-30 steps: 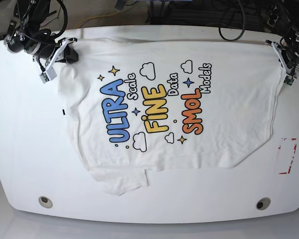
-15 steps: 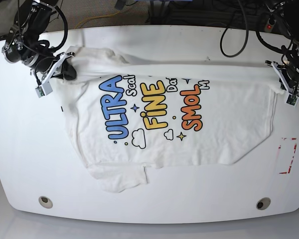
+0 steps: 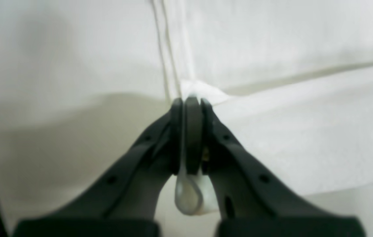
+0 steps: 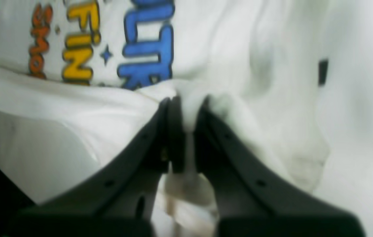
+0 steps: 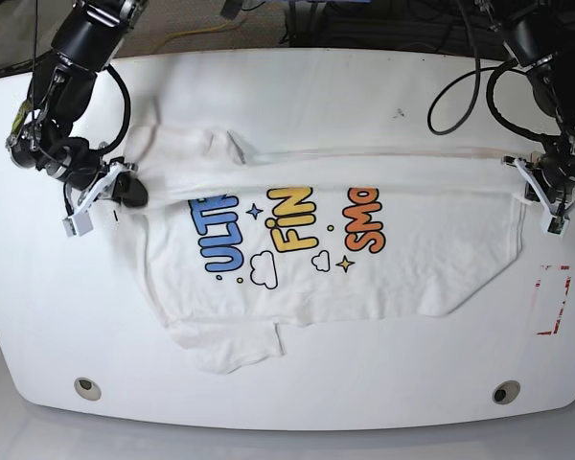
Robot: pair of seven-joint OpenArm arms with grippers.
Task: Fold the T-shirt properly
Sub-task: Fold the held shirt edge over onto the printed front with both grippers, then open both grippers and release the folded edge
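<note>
The white table (image 5: 297,86) carries the T-shirt (image 5: 364,278), which lies spread between the 2 sets of jaws, its far edge lifted and doubled toward the near side so that only the lower halves of the blue, yellow and orange words show. The left jaws (image 3: 188,102) are clamped tight on a hemmed corner of white cloth; a small loop of fabric hangs behind the tips. The right jaws (image 4: 184,102) are pinched closed on a bunched fold, the blue lettering just beyond them. Beyond the left jaws, toward the table edge, sits a red-and-white marker (image 5: 553,299); 2 round holes (image 5: 88,388) lie near the front edge.
</note>
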